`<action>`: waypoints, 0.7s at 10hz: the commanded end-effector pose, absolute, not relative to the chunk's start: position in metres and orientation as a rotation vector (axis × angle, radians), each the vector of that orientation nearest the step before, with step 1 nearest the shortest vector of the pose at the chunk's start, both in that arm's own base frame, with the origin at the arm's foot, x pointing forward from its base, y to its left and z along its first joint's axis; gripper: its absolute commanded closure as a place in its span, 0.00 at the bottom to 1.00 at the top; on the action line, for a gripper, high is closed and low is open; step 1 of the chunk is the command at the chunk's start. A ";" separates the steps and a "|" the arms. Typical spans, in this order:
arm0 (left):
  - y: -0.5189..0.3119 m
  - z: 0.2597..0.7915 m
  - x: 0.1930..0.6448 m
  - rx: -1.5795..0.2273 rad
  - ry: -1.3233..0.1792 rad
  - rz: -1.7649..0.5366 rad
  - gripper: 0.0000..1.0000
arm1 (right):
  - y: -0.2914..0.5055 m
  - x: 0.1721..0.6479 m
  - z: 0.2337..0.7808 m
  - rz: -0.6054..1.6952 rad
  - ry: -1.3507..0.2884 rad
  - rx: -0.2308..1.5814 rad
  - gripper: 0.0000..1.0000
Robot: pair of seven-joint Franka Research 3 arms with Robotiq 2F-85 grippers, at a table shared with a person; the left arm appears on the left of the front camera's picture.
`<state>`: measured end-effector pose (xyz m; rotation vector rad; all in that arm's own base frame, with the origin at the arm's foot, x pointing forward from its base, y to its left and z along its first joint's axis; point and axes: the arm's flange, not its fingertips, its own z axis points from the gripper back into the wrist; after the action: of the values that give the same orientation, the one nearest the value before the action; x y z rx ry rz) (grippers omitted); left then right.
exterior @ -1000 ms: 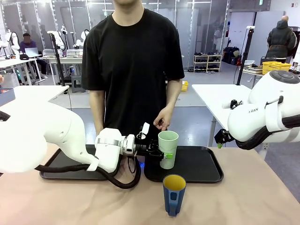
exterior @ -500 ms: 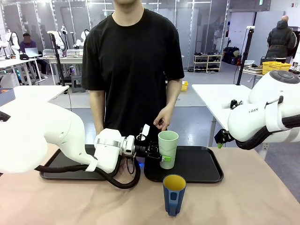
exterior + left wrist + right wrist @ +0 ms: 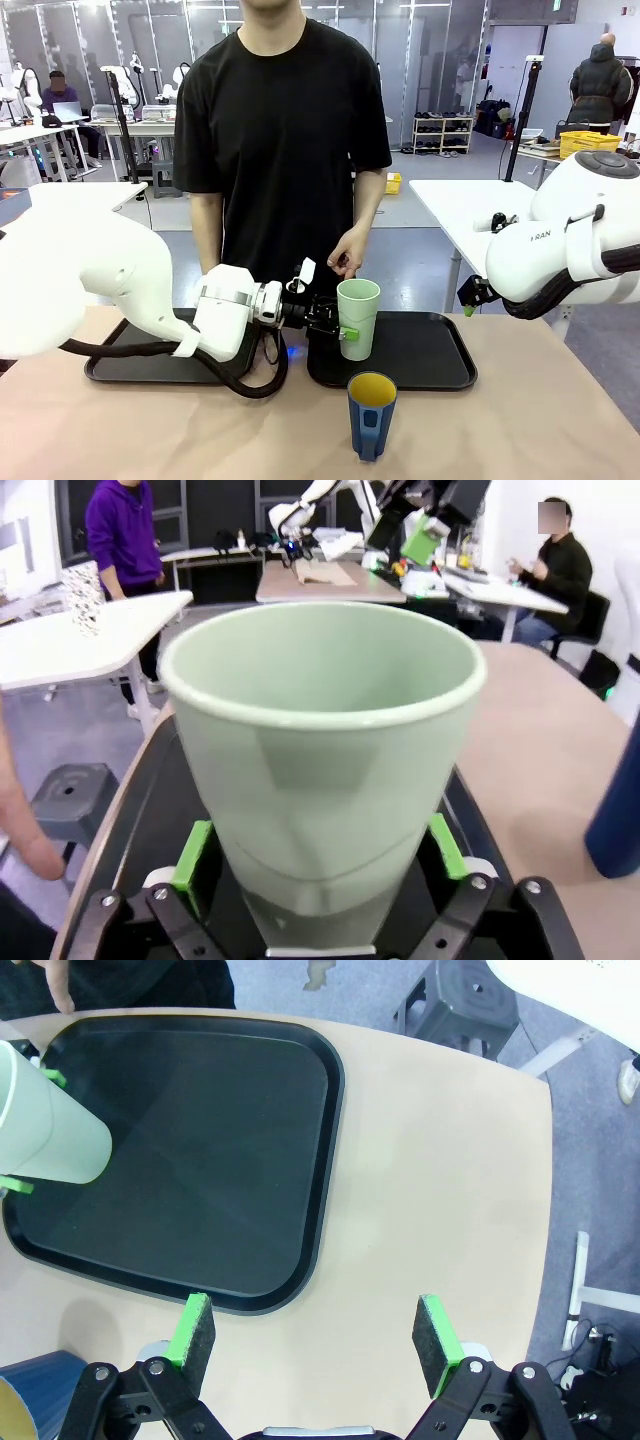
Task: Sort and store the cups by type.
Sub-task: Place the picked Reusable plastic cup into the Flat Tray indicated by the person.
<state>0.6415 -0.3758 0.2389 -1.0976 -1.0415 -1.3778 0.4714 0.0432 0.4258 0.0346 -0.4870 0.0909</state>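
The pale-green tumbler [image 3: 359,318] stands upright at the left end of the right black tray [image 3: 425,352]. My left gripper [image 3: 342,332] is open around its lower part, a green pad [image 3: 191,866] on each side with a thin gap to the tumbler [image 3: 322,770]. The dark-blue mug [image 3: 371,415], yellow inside, stands on the table in front of that tray, and its side shows at the edge of the left wrist view [image 3: 616,810]. My right gripper [image 3: 315,1335] is open and holds nothing, hovering over the table's right part, near the tray [image 3: 200,1140], tumbler [image 3: 45,1120] and mug [image 3: 22,1400].
A second black tray [image 3: 135,350] lies at the left, partly behind my left arm. A person stands at the far edge, one hand [image 3: 349,254] hanging just above the tumbler. Bare table lies to the right of the trays.
My left gripper has let go of the tumbler and, with the arm, drawn back slightly to the left. The tumbler stays upright on the tray. The right arm and the mug have not moved.
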 end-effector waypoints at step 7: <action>-0.308 0.331 0.601 -0.738 -0.848 -1.466 0.00 | 0.042 0.473 0.425 0.100 -0.489 0.024 0.00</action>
<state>0.6079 -0.3144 0.3310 -0.8037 -0.8925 -1.4894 0.4714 0.0431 0.4257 0.0346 -0.4868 0.0906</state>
